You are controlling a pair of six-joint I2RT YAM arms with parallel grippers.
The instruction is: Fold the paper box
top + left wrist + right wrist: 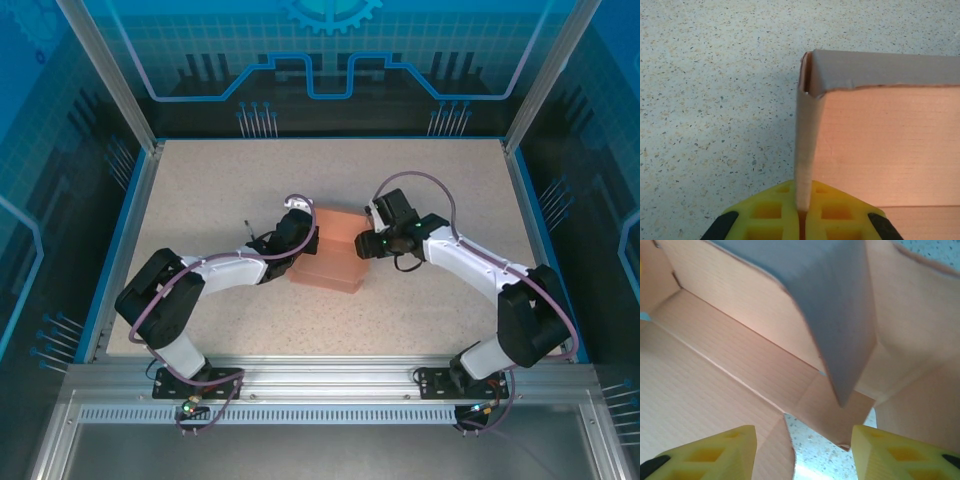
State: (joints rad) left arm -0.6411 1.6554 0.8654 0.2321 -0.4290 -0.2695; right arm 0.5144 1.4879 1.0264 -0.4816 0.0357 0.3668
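Firmly, the left gripper (801,202) clamps the paper box's (330,258) upright wall while the right gripper (804,442), jaws parted, faces a loose flap (835,315) just ahead.

My arms (225,268) are white with black joints and purple cables (418,173); left claw (801,200) and right claw (802,437) have yellow gridded fingers (832,210).
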